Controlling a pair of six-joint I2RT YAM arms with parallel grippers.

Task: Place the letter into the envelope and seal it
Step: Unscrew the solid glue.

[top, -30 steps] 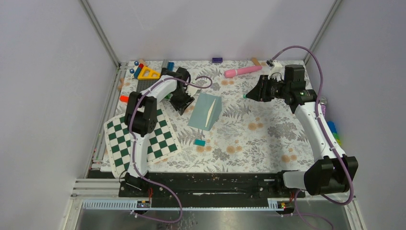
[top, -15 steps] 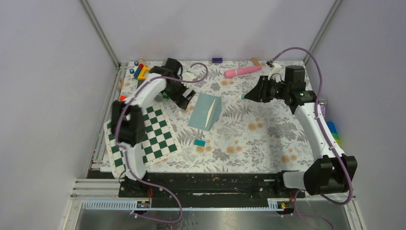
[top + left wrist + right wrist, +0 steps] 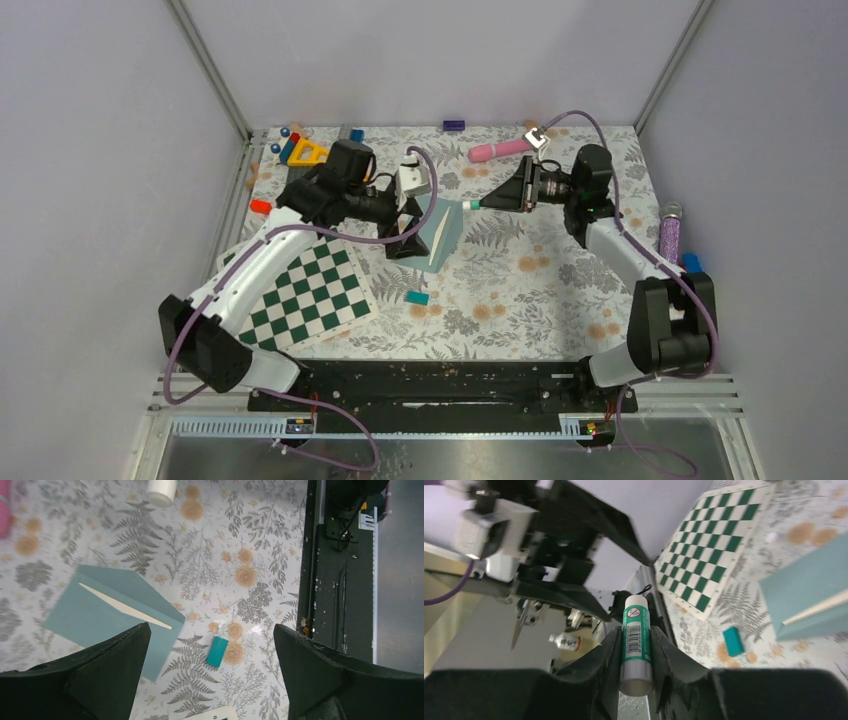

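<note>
Judging from how things lie, the main danger is that the envelope (image 3: 100, 610) slides when glue is put on it. It is thin paper resting flat near the middle of the worktop, a little toward the far edge, and I cannot tell if anything presses it down. The left gripper (image 3: 211, 626) hangs over its near-left part with the jaws wide apart and nothing between them. The right gripper (image 3: 492, 200) has its jaws clamped on a green-and-white glue stick (image 3: 635, 625), which points toward the far right corner of the envelope. A sideways push from the stick could drag or wrinkle the paper. A second danger is glue on the letter (image 3: 125, 607). The letter sits inside the envelope, and only a narrow cream strip shows at the mouth, so a careless stroke could stick it to the flap. The two arms are also near each other over the envelope and could bump. I cannot tell if the cap of the stick is off. Counted: one envelope, one letter, one glue stick, one small teal block (image 3: 217, 651) between the envelope and the near edge, one checkerboard (image 3: 310, 295) toward the near left corner, and two grippers.
</note>
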